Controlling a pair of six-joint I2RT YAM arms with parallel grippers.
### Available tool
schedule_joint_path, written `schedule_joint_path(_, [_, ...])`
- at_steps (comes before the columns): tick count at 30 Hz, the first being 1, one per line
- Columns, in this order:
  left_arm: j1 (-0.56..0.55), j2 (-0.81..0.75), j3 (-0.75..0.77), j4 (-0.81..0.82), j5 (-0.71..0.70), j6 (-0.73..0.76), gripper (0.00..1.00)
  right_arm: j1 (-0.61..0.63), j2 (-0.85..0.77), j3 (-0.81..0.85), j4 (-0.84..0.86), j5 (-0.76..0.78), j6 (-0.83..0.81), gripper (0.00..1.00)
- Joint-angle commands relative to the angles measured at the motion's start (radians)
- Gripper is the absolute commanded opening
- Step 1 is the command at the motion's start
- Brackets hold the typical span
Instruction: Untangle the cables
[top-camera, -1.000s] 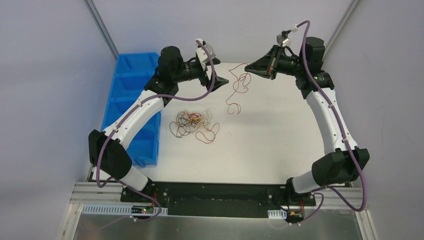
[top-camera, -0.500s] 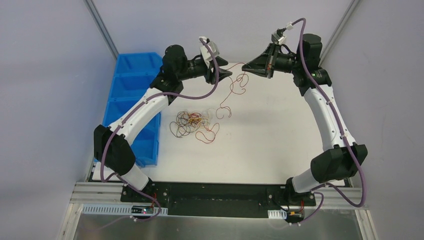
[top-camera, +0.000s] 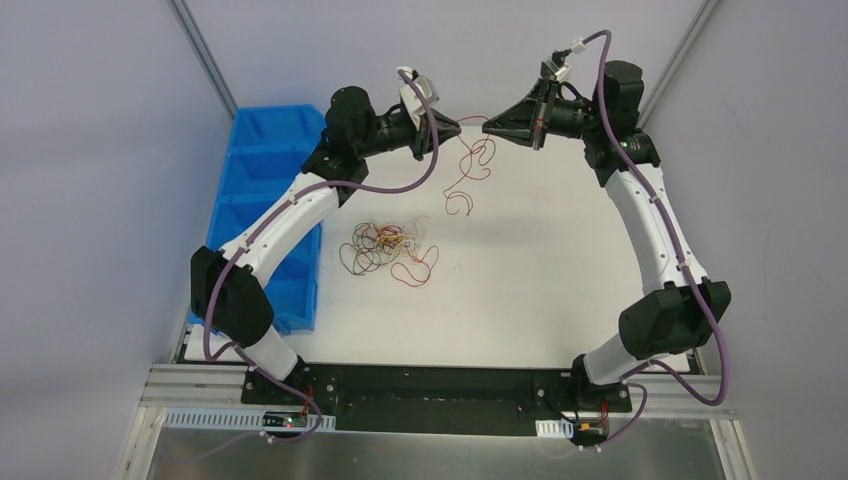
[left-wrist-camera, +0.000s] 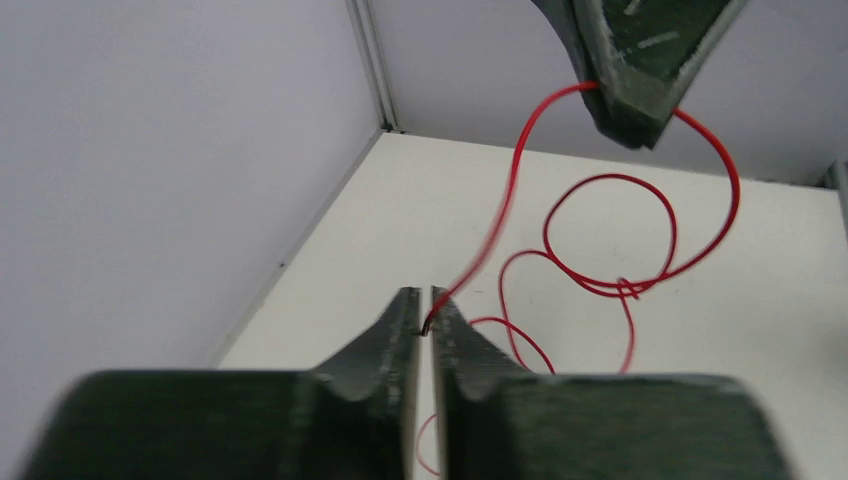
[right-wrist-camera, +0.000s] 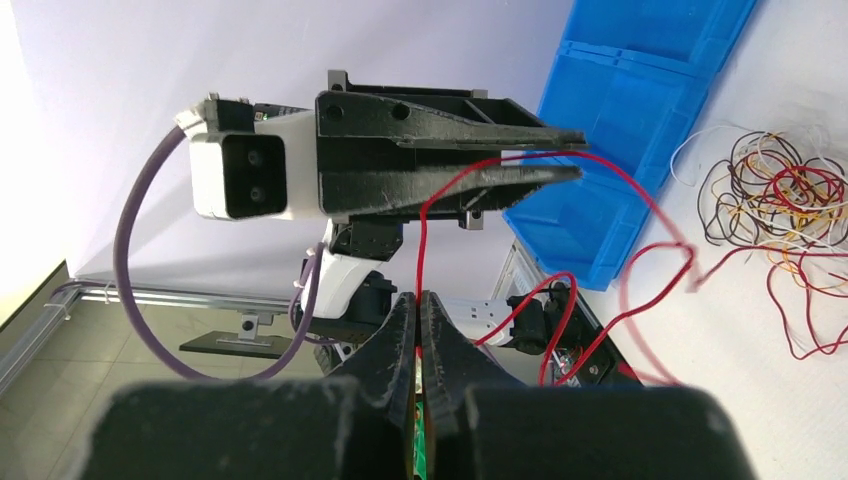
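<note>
Both arms are up at the far end of the table, tips pointing at each other with hardly any space between. The right gripper is clamped tight on a red wire, which hangs off it in a few loose loops that dangle down toward the table.

Part of that wire runs across into the left gripper and on past it. Its jaws are nearly together with the wire sitting right in the slot, but there's a sliver of gap showing, so honestly I can't tell whether it's actually pinching it.

The rest of the bunch of cables (red, black, yellowish, white, all looped together) lies in a heap mid-table, nearer the left arm and well apart from both grippers. The blue bins sit along the left edge.
</note>
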Motion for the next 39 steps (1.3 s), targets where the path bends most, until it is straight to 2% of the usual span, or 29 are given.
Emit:
schedule_joint_path(1, [-0.009,0.021,0.106,0.054,-0.032,-0.101,0.00,-0.003,-0.019,-0.004,0.018,-0.013,-0.011,0.00])
schedule_joint_path(3, [0.006,0.014,0.149,0.041,-0.057,-0.156,0.00,-0.021,-0.014,-0.004,-0.077,0.034,-0.100,0.00])
schedule_joint_path(6, [0.048,0.017,0.247,-0.009,-0.110,-0.290,0.00,-0.026,-0.008,0.018,-0.309,0.245,-0.420,0.00])
schedule_joint_path(9, [0.065,0.072,0.400,-0.114,-0.144,-0.356,0.00,0.057,0.024,-0.003,-0.313,0.404,-0.553,0.01])
schedule_joint_path(10, [0.065,0.102,0.447,-0.145,-0.149,-0.366,0.00,0.091,0.051,0.012,-0.304,0.415,-0.571,0.09])
schedule_joint_path(12, [0.067,0.138,0.530,-0.220,-0.161,-0.374,0.00,0.150,0.115,0.080,-0.320,0.432,-0.607,0.36])
schedule_joint_path(13, [0.071,0.144,0.553,-0.250,-0.171,-0.366,0.00,0.166,0.140,0.116,-0.326,0.433,-0.616,0.43])
schedule_joint_path(17, [0.130,0.128,0.556,-0.312,-0.211,-0.306,0.00,0.159,0.179,0.215,-0.357,0.440,-0.635,0.61])
schedule_joint_path(22, [0.246,0.111,0.554,-0.324,-0.244,-0.195,0.00,0.098,0.143,0.173,-0.358,0.440,-0.635,0.75])
schedule_joint_path(28, [0.379,0.166,0.623,-0.327,-0.338,-0.085,0.00,0.046,0.097,0.120,-0.364,0.428,-0.668,0.83])
schedule_joint_path(39, [0.617,0.393,0.778,-0.218,-0.435,0.070,0.00,-0.027,0.060,0.037,-0.397,0.398,-0.695,0.84])
